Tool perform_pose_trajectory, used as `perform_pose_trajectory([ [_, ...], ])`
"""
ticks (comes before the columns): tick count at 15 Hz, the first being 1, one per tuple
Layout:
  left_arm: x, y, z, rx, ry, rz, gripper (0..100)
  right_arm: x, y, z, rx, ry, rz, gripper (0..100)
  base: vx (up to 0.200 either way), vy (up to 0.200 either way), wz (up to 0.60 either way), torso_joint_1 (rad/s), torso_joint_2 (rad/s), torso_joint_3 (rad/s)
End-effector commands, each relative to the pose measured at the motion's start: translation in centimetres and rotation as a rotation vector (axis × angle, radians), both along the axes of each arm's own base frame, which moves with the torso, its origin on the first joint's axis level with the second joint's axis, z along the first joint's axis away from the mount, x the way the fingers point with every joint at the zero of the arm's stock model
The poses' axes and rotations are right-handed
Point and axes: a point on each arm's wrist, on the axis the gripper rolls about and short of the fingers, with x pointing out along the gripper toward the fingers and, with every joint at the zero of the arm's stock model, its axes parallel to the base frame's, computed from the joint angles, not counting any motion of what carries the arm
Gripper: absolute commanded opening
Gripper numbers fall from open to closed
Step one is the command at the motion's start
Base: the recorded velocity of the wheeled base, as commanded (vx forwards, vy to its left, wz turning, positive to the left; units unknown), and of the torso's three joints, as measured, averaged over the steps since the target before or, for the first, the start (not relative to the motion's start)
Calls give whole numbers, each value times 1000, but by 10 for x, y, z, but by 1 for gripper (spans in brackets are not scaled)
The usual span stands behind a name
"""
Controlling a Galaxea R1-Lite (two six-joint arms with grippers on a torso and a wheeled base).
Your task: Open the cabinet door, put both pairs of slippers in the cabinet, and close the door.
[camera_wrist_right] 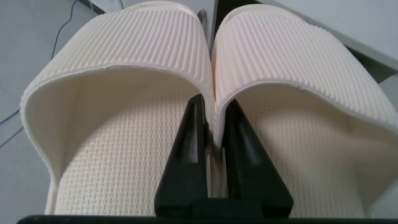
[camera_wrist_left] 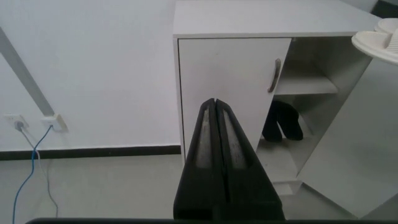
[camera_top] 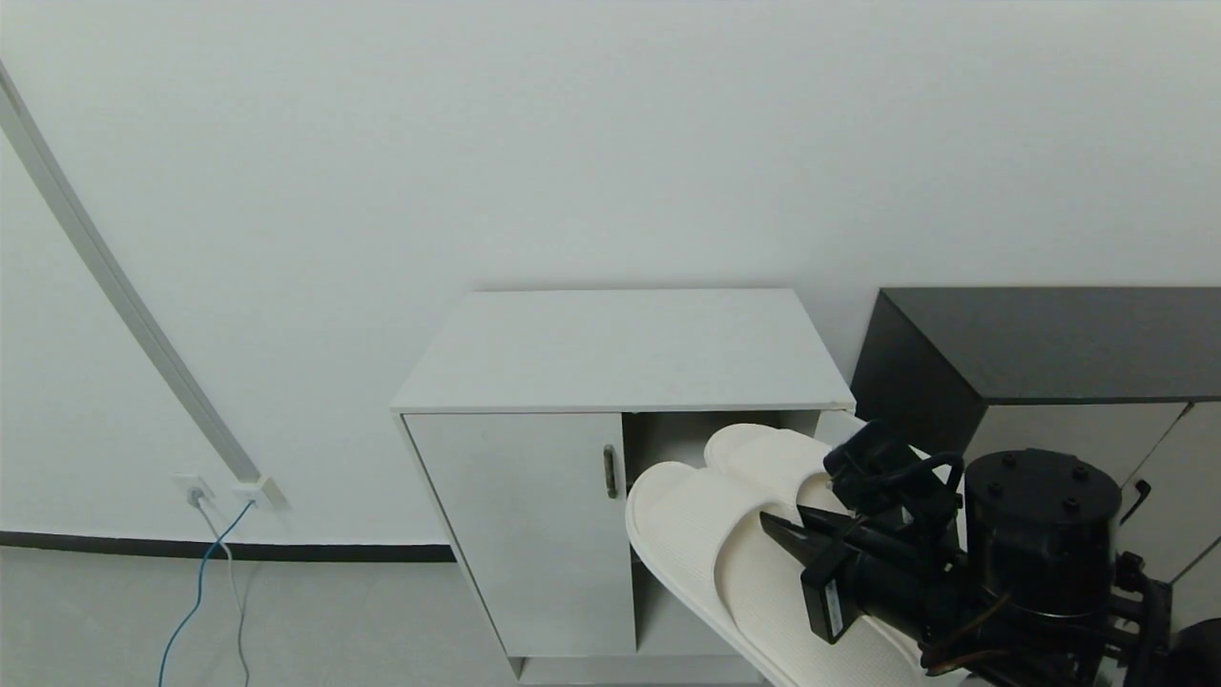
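**Second pair held before the open cabinet**

The right gripper (camera_wrist_right: pixel 213 109) is clamped on the white slippers (camera_wrist_right: pixel 124 74). Its two fingers pinch the adjoining inner edges of the uppers, so both slippers hang from a single grasp, side by side and touching. The pair is held in front of the cabinet (camera_top: pixel 620 348), toes towards its open right half and level with the upper part of the opening. No part of it is inside yet.

The cabinet's right-hand door (camera_wrist_left: pixel 360 155) is swung open. The left-hand door (camera_top: pixel 520 525), which carries the handle (camera_top: pixel 610 471), is shut. Inside the open half, a shelf (camera_wrist_left: pixel 308 84) splits the space in two. The compartment above the shelf looks bare. The compartment below holds a dark pair (camera_wrist_left: pixel 283 121), apparently the other slippers, standing towards the back.

The left gripper (camera_wrist_left: pixel 215 102) is in front of the cabinet's shut door, fingers pressed together and holding nothing. A black cabinet (camera_top: pixel 1049 339) stands just beside the white one, on its open-door side.

Step in hand, as judged: loading the second pair, with the door opened and one pair stowed. The next move calls for carrying the slippers forward through the opening, clear of the shelf edge and door, and setting them flat before letting go. Closing the door remains.
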Motion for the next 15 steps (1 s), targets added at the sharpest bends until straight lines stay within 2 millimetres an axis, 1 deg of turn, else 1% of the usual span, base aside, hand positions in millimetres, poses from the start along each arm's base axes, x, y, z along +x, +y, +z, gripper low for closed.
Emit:
perform_pose_trajectory([
  [1, 0, 0, 0, 0, 1, 0, 0, -1, 0, -1, -3, 2, 2, 0, 0, 0, 0, -159, 359, 203],
  [6, 0, 0, 0, 0, 1, 0, 0, -2, -1, -4, -11, 13, 2, 0, 0, 0, 0, -179, 399, 225],
  [15, 0, 0, 0, 2, 1, 0, 0, -4, -2, -4, -11, 13, 5, 0, 0, 0, 0, -216, 536, 316],
])
